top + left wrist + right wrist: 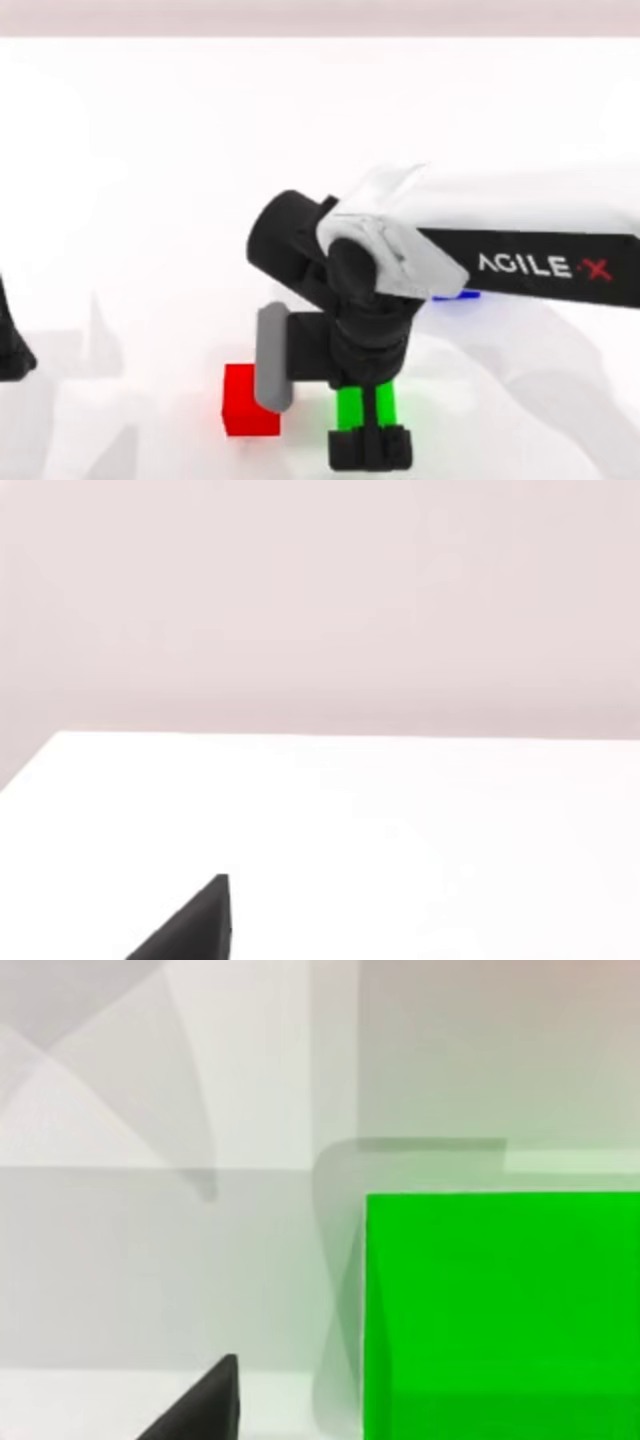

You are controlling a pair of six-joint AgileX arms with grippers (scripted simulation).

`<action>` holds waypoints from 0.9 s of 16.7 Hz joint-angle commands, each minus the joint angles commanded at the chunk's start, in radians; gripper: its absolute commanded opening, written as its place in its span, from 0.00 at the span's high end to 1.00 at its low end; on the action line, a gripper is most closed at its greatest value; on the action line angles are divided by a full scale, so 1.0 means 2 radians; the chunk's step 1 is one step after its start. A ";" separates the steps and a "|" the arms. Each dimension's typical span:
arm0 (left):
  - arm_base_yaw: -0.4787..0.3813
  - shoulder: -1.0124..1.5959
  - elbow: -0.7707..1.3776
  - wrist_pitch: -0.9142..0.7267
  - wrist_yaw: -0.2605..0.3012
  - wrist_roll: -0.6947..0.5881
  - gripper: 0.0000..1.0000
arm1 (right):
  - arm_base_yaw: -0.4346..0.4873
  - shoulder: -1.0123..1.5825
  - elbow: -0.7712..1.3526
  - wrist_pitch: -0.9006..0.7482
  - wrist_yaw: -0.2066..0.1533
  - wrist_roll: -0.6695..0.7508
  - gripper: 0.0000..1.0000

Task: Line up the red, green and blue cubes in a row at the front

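Note:
The red cube [245, 412] sits near the table's front edge. The green cube [350, 404] stands to its right with a gap between them, under my right gripper [368, 446], which points down over it, open. In the right wrist view the green cube [500, 1310] fills the lower right, and one dark finger [210, 1410] stands apart from its face. The blue cube [457, 295] shows only as a sliver under my right forearm, farther back. My left arm [10, 350] is parked at the left edge; one finger [195, 925] shows over bare table.
My right forearm [530, 265] reaches in from the right across the middle of the table [150, 200]. A grey link [272, 355] of that arm overhangs the red cube's back right corner.

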 joint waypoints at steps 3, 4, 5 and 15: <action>0.000 0.000 0.000 0.000 0.000 0.000 0.00 | 0.000 -0.014 0.035 -0.051 0.000 0.000 0.00; 0.000 0.000 0.000 0.000 0.000 0.000 0.00 | 0.002 -0.019 0.048 -0.074 0.000 -0.001 0.00; 0.000 0.000 0.000 0.000 0.000 0.000 0.00 | 0.003 -0.025 0.061 -0.093 -0.001 -0.002 0.00; 0.000 0.000 0.000 0.000 0.000 0.000 0.00 | -0.012 -0.024 0.093 -0.121 0.000 0.032 0.00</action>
